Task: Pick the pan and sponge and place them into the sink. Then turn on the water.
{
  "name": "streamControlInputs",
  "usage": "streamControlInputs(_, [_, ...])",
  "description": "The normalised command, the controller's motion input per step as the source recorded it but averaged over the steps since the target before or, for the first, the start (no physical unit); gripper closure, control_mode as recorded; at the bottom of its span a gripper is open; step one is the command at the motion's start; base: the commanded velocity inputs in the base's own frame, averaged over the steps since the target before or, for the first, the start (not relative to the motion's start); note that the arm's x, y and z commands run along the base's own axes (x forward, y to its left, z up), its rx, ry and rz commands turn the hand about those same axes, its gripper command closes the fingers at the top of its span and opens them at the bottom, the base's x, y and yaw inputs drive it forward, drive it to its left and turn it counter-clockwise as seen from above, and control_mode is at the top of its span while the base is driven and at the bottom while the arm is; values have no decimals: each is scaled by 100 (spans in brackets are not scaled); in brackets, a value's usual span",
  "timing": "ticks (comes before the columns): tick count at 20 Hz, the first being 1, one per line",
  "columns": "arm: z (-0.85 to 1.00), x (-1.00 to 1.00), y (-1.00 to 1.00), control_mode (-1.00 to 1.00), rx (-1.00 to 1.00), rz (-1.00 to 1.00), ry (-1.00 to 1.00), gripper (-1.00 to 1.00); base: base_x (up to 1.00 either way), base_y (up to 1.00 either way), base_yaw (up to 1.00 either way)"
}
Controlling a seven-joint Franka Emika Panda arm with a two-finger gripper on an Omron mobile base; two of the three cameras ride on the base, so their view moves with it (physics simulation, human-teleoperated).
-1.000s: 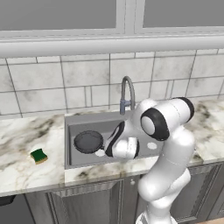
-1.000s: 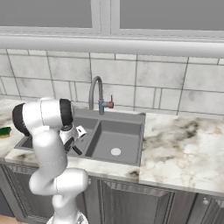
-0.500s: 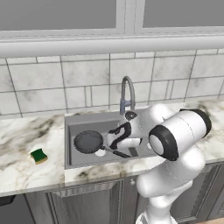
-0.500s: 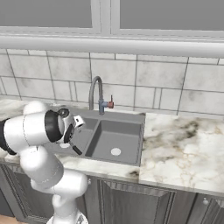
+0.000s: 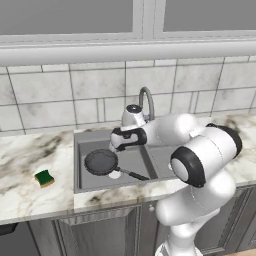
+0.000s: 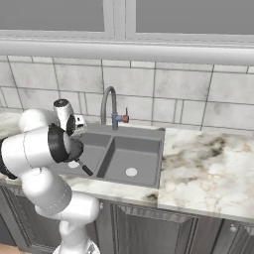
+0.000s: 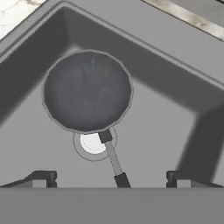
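The pan (image 7: 87, 91) lies flat in the left basin of the sink (image 7: 166, 57), its thin handle (image 7: 113, 159) running over the pale drain (image 7: 92, 143) toward me. Above that basin my gripper (image 7: 111, 179) hangs open, its fingertips (image 7: 43, 178) wide apart with nothing held between them. From the left base view the pan (image 5: 101, 162) rests in the sink (image 5: 76, 170) just below my gripper (image 5: 116, 142). The green-topped sponge (image 5: 45, 177) lies on the counter left of the sink. The arched faucet (image 5: 146, 102) stands behind the divider, and no water runs.
Marble counter (image 6: 208, 163) stretches to the right of the sink (image 6: 161, 158), whose right basin holds only its drain (image 6: 131, 172). The faucet (image 6: 109, 101) has a small red lever (image 6: 125, 118) at its base. A tiled wall and a window ledge rise behind.
My hand has risen and drawn back from the front of the left basin toward the faucet, with the elbow swinging right. The pan stays lying in the basin.
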Motion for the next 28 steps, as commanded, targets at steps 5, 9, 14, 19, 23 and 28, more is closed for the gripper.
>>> streamControlInputs(5, [17, 0, 39, -100, 14, -7, 16, -100, 0, 0, 0])
streamControlInputs(9, [0, 0, 44, -100, 9, -7, 16, -100, 0, 0, 0])
streamControlInputs(14, [0, 0, 54, -100, 1, -8, 11, -100, 0, 0, 0])
streamControlInputs(19, [0, 0, 62, -100, 0, -10, 1, -100, 0, 0, 0])
streamControlInputs(23, [0, -6, 63, -100, 0, -12, 0, -100, 0, 0, 0])
streamControlInputs(28, [0, -17, 50, -100, 0, -14, -3, -100, 0, 0, 0])
